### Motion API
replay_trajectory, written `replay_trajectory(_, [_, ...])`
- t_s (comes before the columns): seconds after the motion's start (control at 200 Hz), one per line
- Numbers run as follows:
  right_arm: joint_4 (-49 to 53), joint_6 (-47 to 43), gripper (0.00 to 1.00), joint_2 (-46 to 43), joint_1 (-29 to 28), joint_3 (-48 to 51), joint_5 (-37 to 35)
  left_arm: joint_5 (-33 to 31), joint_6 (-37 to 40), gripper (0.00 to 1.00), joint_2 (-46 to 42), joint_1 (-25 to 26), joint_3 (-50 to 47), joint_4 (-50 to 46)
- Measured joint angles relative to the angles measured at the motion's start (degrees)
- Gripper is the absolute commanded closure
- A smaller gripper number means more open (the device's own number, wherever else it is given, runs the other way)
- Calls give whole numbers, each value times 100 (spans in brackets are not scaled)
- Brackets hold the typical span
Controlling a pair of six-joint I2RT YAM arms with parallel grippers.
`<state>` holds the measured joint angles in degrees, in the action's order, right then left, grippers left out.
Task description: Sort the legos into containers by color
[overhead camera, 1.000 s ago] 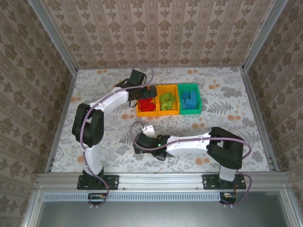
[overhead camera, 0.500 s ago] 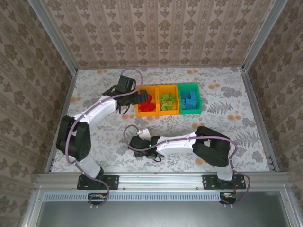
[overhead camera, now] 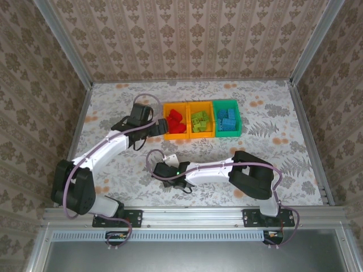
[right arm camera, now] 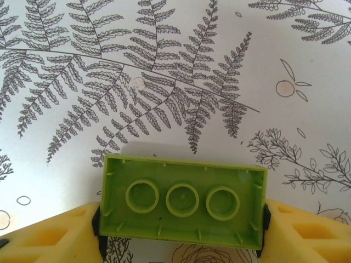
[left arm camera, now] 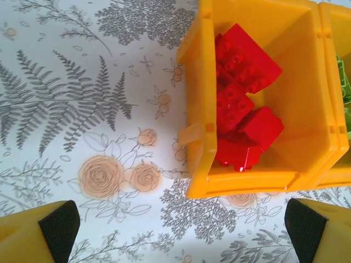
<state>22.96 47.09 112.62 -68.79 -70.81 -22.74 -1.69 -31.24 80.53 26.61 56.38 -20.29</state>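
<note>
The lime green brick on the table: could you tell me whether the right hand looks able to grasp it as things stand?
Probably yes: the right hand straddles the lime green brick, its fingers seemingly pressed against both short ends.

Left arm [overhead camera: 108, 148], right arm [overhead camera: 210, 170]: white links, black joints, purple cables. Fingers [left arm camera: 22, 238] yellow, black-padded, at 7 and 5 o'clock.

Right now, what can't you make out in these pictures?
Left wrist view: the red legos are piled, so lower ones are covered; the middle bin is cut off by the right edge.
Right wrist view: the lime brick lies hollow side up, studs hidden; whether the right jaws pinch it is unclear.
Top view: the blue legos in the green bin are too small to count.
</note>
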Motion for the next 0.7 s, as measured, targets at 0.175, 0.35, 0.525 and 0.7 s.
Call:
replay_trajectory(0.175, [96, -251, 40, -188, 157, 7, -22, -260, 0, 0, -424, -162, -299, -55])
replay_trajectory(0.35, [164, -669, 40, -817, 785, -4, -111, -479, 0, 0, -763, -164, -651, -133])
replay_trajectory(0.525, [166, -1215, 40, -1056, 1744, -212, -138, -739, 0, 0, -1189, -164, -1088, -321])
replay_trajectory(0.7, [151, -1641, 39, -907, 2721, -688, -4, -1012, 0, 0, -1534, -164, -1410, -505])
